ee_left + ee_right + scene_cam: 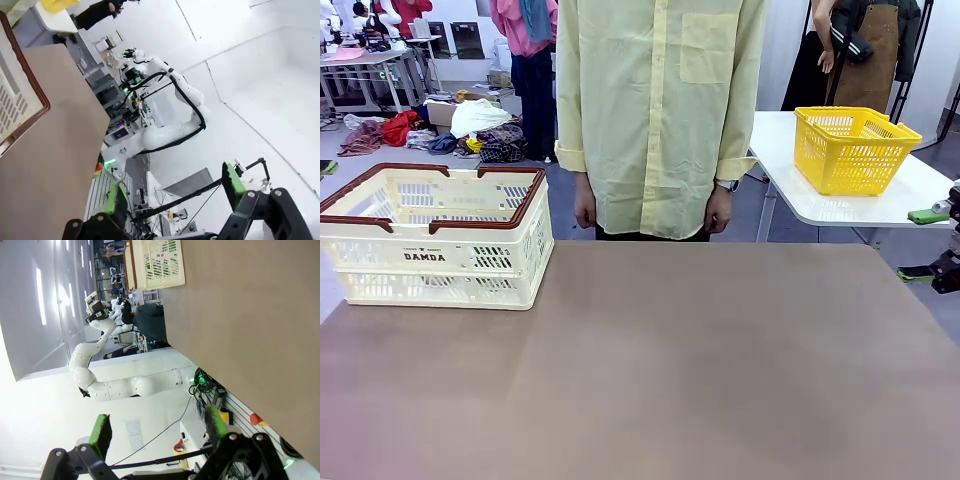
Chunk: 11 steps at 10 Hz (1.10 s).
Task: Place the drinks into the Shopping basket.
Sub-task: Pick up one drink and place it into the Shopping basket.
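1. The table (650, 370) has a plain brown top that runs from the near edge to the person (660, 110) standing at the far edge, arms hanging, hands just above the table line.
2. The basket (435, 235) sits at the table's far left corner, cream with a brown rim, "DAMDA" on its near wall; its slotted walls show nothing I can make out inside.
3. Past the far right corner stands a white side table (840, 200) carrying a yellow basket (853, 148). Behind the person the room holds other tables and heaps of clothes on the floor.
4. The middle, the near edge and the whole right half of the table top lie bare.
5. The left gripper (175, 192) is off the table's left edge, aimed at a white wall; its green-padded fingers (118, 199) stand wide apart with nothing between them. The basket's rim (30, 75) shows at that view's left edge, well apart from the fingers.
6. The right gripper (157, 427) hangs off the table's right edge, fingers (101, 434) spread wide and gripping nothing; the basket lies far across the table from it. In the front view green pads (927, 215) show at the right edge.
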Tool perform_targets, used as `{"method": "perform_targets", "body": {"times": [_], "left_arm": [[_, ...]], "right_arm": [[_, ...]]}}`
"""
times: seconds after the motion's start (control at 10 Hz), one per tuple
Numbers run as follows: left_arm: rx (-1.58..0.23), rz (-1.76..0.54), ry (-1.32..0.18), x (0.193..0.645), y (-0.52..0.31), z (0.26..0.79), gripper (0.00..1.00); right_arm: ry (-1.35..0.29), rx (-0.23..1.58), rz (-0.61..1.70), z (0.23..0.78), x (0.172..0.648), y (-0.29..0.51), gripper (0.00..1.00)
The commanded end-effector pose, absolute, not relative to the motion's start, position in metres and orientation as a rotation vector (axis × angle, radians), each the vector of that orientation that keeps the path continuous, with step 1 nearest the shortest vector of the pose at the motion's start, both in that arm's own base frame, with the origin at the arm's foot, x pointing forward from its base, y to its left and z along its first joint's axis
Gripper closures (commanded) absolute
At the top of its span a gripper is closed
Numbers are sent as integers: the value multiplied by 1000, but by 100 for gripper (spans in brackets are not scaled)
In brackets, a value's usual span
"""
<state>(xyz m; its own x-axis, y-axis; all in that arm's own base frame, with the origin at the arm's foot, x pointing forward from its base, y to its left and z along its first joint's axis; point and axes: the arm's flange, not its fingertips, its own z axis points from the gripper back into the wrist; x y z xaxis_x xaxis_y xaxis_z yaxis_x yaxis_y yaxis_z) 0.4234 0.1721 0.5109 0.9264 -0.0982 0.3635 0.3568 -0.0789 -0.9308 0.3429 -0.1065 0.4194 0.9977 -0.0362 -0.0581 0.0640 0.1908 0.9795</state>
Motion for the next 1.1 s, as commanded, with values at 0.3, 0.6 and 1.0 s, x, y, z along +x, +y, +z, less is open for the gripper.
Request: {"method": "perform_targets", "body": {"times": [0.3,0.6,1.0], "left_arm": [[-1587,-381,-238,417,188,531,0],[-1587,-381,-238,417,188,531,0],[-1587,-381,-238,417,188,531,0]], "right_arm": [[35,1368,-61,423,342,-109,0],[35,1368,-61,423,342,-109,0],[35,1368,-61,423,342,-109,0]]}}
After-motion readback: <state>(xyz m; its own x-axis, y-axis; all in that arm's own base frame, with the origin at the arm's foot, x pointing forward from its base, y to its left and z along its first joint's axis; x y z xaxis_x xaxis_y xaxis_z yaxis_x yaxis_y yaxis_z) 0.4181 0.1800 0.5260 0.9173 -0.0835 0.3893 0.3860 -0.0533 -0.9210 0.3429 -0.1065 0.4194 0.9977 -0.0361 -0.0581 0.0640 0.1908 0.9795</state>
